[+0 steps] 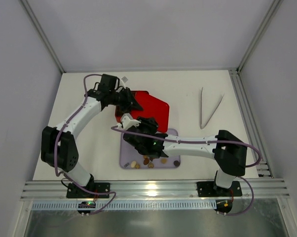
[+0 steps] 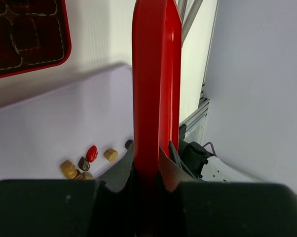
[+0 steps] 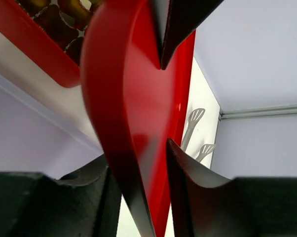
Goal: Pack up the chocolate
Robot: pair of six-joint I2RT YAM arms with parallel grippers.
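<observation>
Worktop (image 1: 188,94): carries the tray, the box and the tongs.
Tray (image 1: 125,157): lower centre of the top view, just below the box.
Box (image 2: 25,34): upper left of the left wrist view, beyond the tray's far edge.
Chocolate (image 1: 146,161): a loose row on the tray, along its lower edge.
Lid (image 2: 156,74): tilted above the box and the worktop beside it, clamped in the left end effector (image 2: 148,170). It also lies between the fingers of the right end effector (image 3: 166,103).
Tongs (image 1: 202,111): upper right of the top view, well apart from the box.
</observation>
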